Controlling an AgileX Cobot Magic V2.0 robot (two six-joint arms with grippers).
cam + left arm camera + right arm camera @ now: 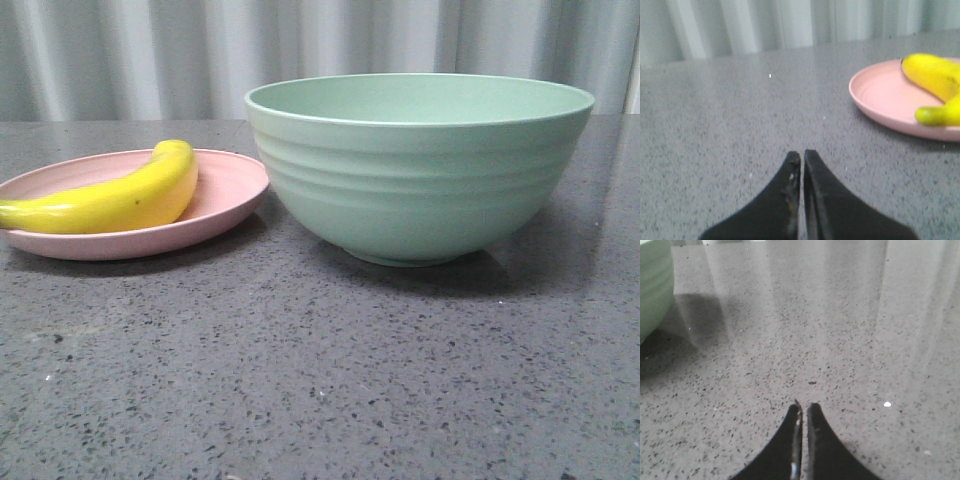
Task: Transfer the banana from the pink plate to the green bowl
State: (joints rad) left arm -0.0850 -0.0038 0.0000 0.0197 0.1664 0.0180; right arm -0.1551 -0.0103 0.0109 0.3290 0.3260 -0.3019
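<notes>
I can see the banana (115, 198) lying on the pink plate (225, 195), on the left side of the surface (320, 370). The green bowl (420, 165) stands just to the right of the plate, very near it or maybe touching; I cannot tell which. Nothing has gone into the bowl yet, so I think the job has not started.

My left hand (802, 155) is closed, its two fingers pressed together, and it holds nothing. It sits low over the bare surface. From its own camera the plate and the banana are ahead and off to one side, not far away. My right hand (803, 406) is closed too and holds nothing. Its camera shows only the edge of the bowl and no banana at all.

So I think the left hand is the nearer one and should do the picking. The banana lies long-ways mostly from left to right in the front view, with its back end curving away toward the curtain (150, 50). I would need to open the left hand, turn it so the fingers go across the banana's thin width, and come down near its middle.
</notes>
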